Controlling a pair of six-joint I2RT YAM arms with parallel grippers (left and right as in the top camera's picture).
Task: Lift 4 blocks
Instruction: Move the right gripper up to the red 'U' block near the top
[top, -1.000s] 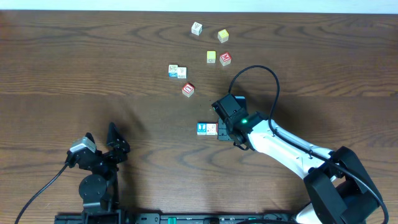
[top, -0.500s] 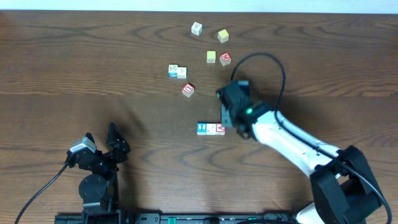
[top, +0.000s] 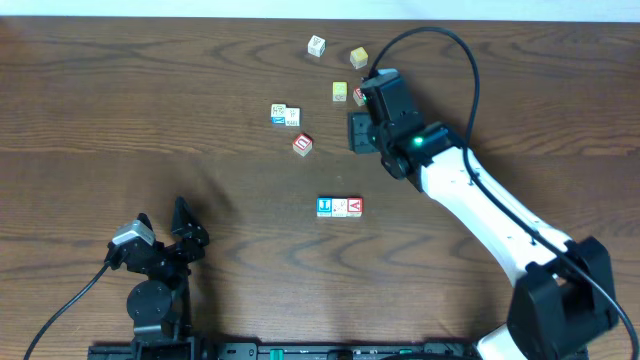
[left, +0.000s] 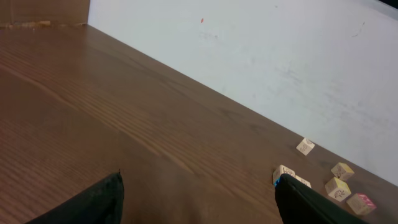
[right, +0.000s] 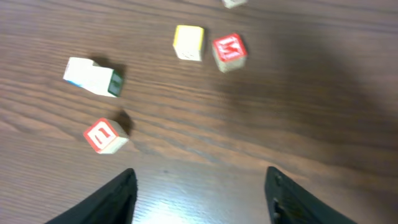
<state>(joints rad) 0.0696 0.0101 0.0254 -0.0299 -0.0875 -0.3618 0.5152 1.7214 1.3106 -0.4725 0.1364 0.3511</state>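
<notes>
As three blocks touch, right gripper (agape) hovers.

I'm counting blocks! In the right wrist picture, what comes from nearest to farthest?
First the right end effector → red block with the U-like letter → white pair of blocks → yellow block → block at the top edge.

Right arm outstretched (jaws apart); left arm folded.
</notes>
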